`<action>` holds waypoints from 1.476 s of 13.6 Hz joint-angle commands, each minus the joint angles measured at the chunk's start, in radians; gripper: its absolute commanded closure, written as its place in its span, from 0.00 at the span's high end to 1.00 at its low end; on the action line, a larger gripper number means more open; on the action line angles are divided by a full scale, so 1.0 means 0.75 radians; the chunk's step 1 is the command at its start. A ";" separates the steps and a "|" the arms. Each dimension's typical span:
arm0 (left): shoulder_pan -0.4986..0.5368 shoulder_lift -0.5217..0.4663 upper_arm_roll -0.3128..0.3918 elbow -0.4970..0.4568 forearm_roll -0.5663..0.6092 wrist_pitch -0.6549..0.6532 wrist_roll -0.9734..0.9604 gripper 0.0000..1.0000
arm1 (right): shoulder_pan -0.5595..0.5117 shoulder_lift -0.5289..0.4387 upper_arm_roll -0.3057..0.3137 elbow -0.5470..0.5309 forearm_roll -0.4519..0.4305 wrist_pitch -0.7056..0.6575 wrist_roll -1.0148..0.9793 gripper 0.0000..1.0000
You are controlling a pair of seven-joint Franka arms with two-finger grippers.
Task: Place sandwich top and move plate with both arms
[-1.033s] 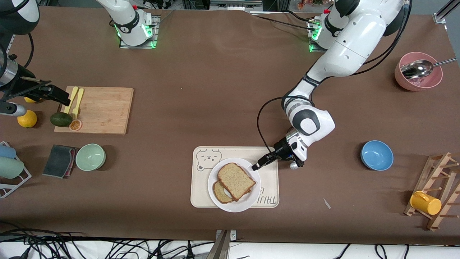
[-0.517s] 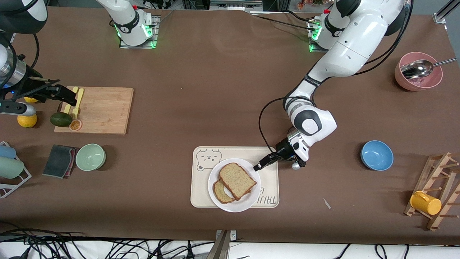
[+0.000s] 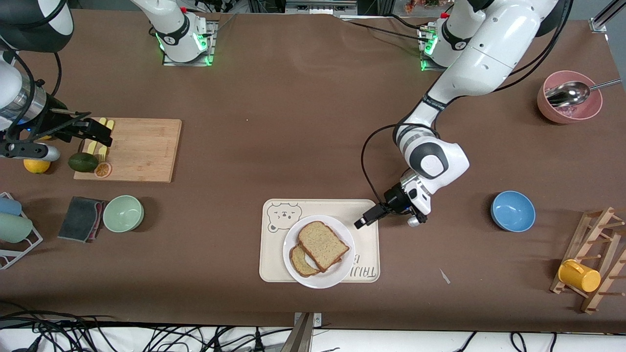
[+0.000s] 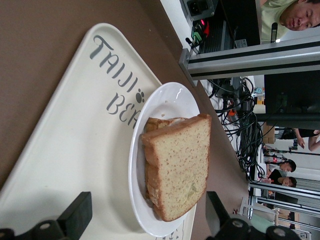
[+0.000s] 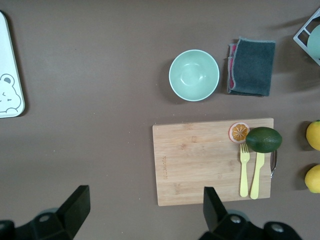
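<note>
Since a second ago, our left tool [image 3: 366, 221] has backed off the plate [image 3: 342, 275] toward the left arm's end of the cream tray [image 3: 274, 274], and its fingers now stand wide apart with nothing between them. Our right tool [image 3: 100, 138] has drifted in over the edge of the wooden cutting board [image 3: 142, 149], also spread wide and empty.

We see the sandwich top [image 3: 323, 245] lying on the lower slice [image 3: 299, 262], skewed so part of that lower slice shows, both resting on the plate, which sits on the tray with its rim overhanging the tray's edge nearest the front camera. In the left wrist view the top slice [image 4: 180, 172] lies flat, apart from both fingers, so we judge the placing step done.

We read the left tool's spot just beside the plate as a clearing retreat that leaves it close for gripping the rim. Our right arm is well apart from the plate and must come across before we lift together.
</note>
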 commanded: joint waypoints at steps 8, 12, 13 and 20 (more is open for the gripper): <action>0.045 -0.056 -0.003 -0.073 0.168 0.000 -0.012 0.99 | 0.003 -0.023 0.005 -0.026 0.023 -0.036 -0.027 1.00; 0.070 -0.125 -0.005 -0.118 0.588 -0.049 -0.447 1.00 | 0.003 -0.023 0.007 -0.024 0.023 -0.036 -0.025 1.00; 0.082 -0.138 -0.003 -0.124 0.680 -0.074 -0.529 0.99 | 0.003 -0.023 0.007 -0.024 0.023 -0.034 -0.025 1.00; 0.186 -0.254 0.006 -0.200 1.206 -0.262 -0.950 1.00 | 0.003 -0.023 0.007 -0.018 0.023 -0.034 -0.025 1.00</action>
